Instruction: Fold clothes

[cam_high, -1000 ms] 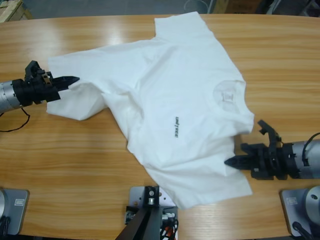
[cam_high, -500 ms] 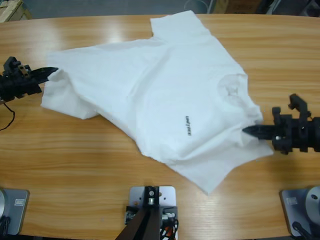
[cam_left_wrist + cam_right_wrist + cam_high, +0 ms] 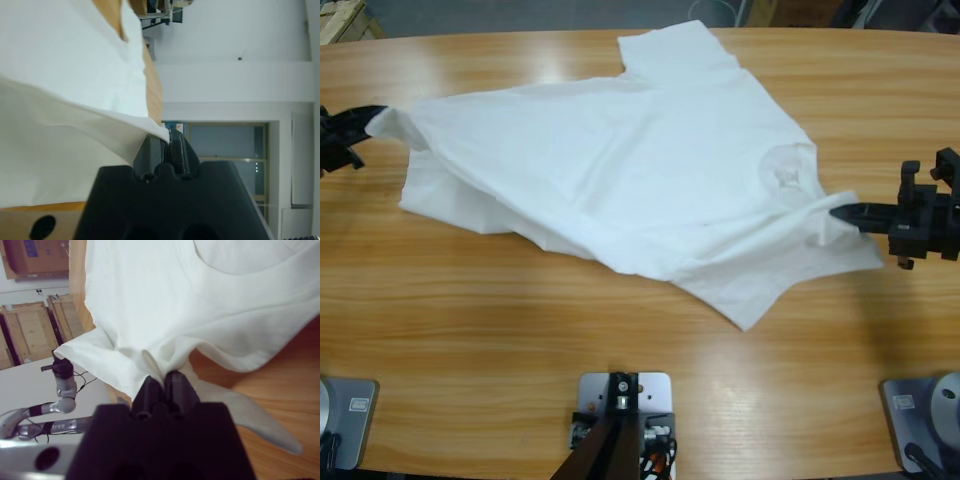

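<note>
Left hand (image 3: 365, 118) and right hand (image 3: 842, 212) each clench an edge of the T-shirt (image 3: 620, 180), stretching it taut over the bench (image 3: 470, 330) to flatten it.

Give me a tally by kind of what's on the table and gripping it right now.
White T-shirt: 1
Black grippers, both clamped on the shirt's fabric: 2, left gripper and right gripper
Wooden table: 1
Total: 4
</note>
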Controlling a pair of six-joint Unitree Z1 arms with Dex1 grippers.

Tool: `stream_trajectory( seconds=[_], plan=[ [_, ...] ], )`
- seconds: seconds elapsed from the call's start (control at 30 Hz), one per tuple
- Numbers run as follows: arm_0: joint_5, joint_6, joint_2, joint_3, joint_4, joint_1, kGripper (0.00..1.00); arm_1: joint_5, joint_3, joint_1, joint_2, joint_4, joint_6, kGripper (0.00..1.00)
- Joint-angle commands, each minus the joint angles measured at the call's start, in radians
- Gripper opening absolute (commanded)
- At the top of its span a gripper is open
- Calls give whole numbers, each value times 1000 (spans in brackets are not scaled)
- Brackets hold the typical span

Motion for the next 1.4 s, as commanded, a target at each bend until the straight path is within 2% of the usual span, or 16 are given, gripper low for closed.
stream_trajectory(
  seconds=[0.03,0.4,0.67,0.83,0.97,1.2,1.4],
  plan=[
    [-31,-121,-174,5,-53,8,0,36,-89,-20,63,12,-16,0],
    [-51,-278,-351,-3,-48,21,0,60,-111,-52,86,42,-47,0],
    [-85,-298,-545,161,-28,26,0,72,-111,-58,44,85,-53,0],
    [-87,-342,-936,161,328,8,0,73,-111,-58,22,127,-77,0],
    [-57,-342,-1071,157,475,0,0,71,-111,-59,16,136,-82,0],
    [-65,-324,-1058,124,526,2,0,62,-110,-59,-18,196,-118,0],
    [-86,-259,-1005,-43,621,-1,0,59,-111,-59,-32,210,-142,0]
  ],
)
